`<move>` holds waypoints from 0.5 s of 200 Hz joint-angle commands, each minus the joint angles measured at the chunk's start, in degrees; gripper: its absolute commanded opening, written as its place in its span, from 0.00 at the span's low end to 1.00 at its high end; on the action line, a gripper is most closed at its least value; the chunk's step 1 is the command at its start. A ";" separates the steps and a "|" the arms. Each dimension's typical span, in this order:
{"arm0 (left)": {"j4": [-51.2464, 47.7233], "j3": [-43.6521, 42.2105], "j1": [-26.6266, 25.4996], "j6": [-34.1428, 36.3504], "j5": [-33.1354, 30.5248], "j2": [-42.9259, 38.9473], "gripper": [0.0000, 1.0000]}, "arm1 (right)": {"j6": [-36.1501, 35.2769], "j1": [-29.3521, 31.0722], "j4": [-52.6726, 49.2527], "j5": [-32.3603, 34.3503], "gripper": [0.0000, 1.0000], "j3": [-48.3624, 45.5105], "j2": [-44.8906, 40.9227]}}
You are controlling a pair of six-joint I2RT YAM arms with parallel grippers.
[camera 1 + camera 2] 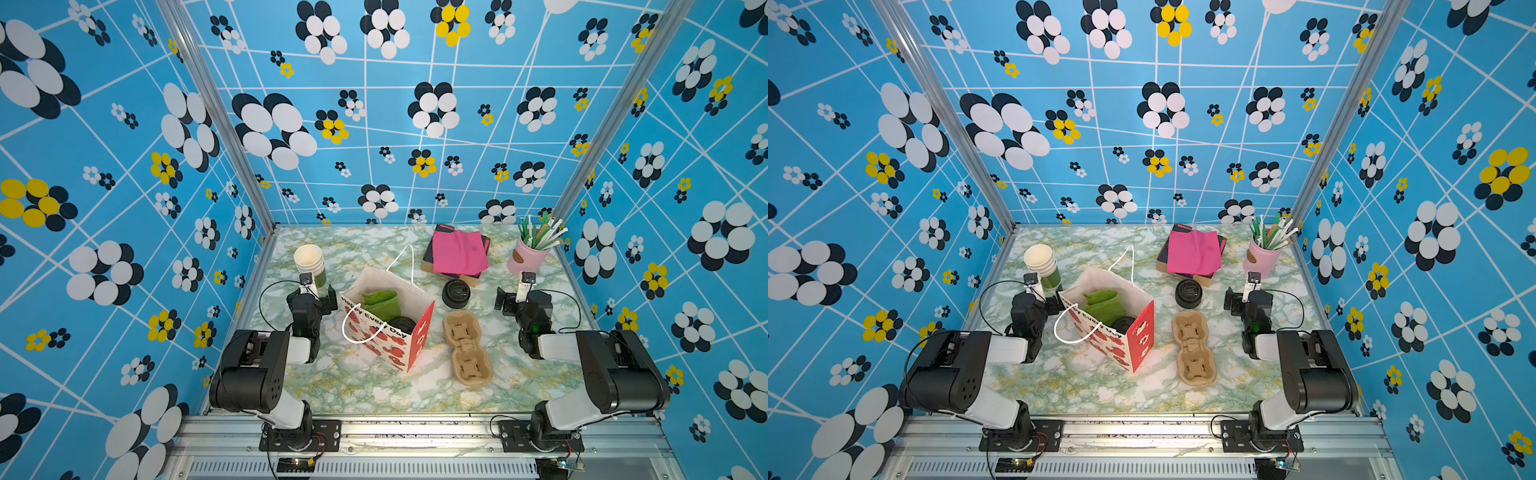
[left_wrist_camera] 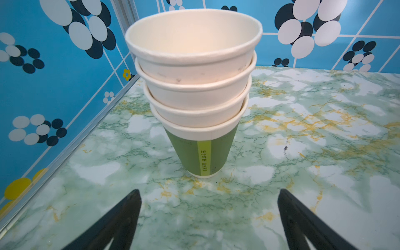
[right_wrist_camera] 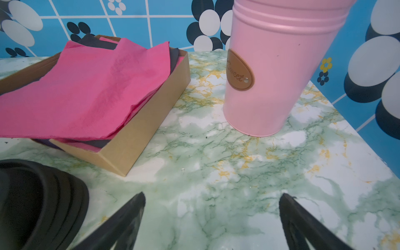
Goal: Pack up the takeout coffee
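The takeout coffee sits inside the white paper bag printed with red fruit. Only its round black lid shows, beside a folded green sheet. The bag stands open at mid-table. My left gripper hovers left of the bag, open and empty, facing the stack of lidless cream-and-green cups. My right gripper is right of the bag, open and empty, pointing at the pink tin.
A stack of black lids sits right of the bag, with a brown pulp cup carrier in front of it. At the back stand a cardboard box of pink napkins and the straw-filled pink tin.
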 commanded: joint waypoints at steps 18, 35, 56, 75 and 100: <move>-0.01 0.64 -0.96 1.75 -2.75 0.47 0.99 | 0.76 -0.13 1.34 0.33 0.99 0.44 0.04; -0.07 0.64 -1.00 1.75 -2.75 0.44 0.99 | 0.69 -0.12 1.44 0.38 0.99 0.46 0.08; -0.25 0.73 -0.94 1.66 -2.65 0.56 0.99 | 0.71 -0.14 1.41 0.40 0.99 0.47 0.02; -0.36 0.80 -0.93 1.67 -2.57 0.53 0.99 | 0.76 -0.12 1.43 0.38 0.99 0.44 0.06; -0.85 1.08 -0.44 1.36 -1.68 0.52 0.99 | 0.76 -0.12 1.43 0.42 0.99 0.47 0.02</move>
